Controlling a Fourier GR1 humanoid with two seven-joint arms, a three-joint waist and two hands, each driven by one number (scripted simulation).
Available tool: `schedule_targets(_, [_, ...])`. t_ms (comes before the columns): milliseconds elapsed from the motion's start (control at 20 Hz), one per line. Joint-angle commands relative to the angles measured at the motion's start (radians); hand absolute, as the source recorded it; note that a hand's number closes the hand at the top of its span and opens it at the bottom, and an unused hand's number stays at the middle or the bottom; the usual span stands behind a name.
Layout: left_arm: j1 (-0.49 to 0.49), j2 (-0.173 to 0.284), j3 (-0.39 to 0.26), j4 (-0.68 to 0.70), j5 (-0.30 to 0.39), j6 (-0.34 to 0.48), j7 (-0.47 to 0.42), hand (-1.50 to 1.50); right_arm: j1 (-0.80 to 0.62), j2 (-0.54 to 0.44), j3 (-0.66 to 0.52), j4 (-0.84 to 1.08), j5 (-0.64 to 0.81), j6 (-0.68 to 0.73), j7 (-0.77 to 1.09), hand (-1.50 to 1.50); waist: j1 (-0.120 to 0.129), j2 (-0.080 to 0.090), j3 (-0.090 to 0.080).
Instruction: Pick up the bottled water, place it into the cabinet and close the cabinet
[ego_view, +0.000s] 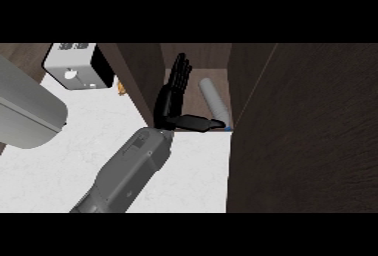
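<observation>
The bottled water (214, 100), a pale grey cylinder with a blue end toward me, lies on its side on the cabinet's brown floor (193, 102). My left hand (170, 97) reaches into the cabinet just left of the bottle, fingers straight and pointing inward along the cabinet's left wall (140, 75). Its thumb (198, 123) sticks out to the right, ending close to the bottle's near end. The hand holds nothing. The dark cabinet door (303, 130) stands open and fills the right side of the view. My right hand does not show.
A white and black toaster (74, 67) stands at the back left of the white counter (81, 160). A large grey rounded appliance (26, 110) sits at the left edge. A small yellow item (120, 89) lies by the cabinet's outer left wall.
</observation>
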Motion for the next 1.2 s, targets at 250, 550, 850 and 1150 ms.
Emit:
schedule_targets(250, [0.293,0.055,-0.128,-0.384,-0.027,-0.049,0.057,-1.50,0.006,-0.028,0.008,-0.132,0.017,-0.024,0.087,-1.50,0.011,0.004,0.000])
schedule_targets(550, [0.409,0.192,-0.114,-0.595,0.000,-0.056,0.163,1.50,0.034,-0.139,0.029,-0.156,0.087,0.091,0.031,1.50,0.005,-0.001,0.000])
schedule_targets(850, [0.591,0.225,-0.175,-0.766,-0.055,0.019,0.138,1.50,0.066,-0.240,0.084,-0.172,0.160,0.176,0.015,1.50,0.001,-0.002,0.000])
schedule_targets(1150, [0.722,0.381,-0.078,-0.888,0.005,-0.066,0.115,-1.50,0.000,-0.273,0.176,-0.203,0.266,0.197,-0.009,1.50,0.007,-0.008,-0.002])
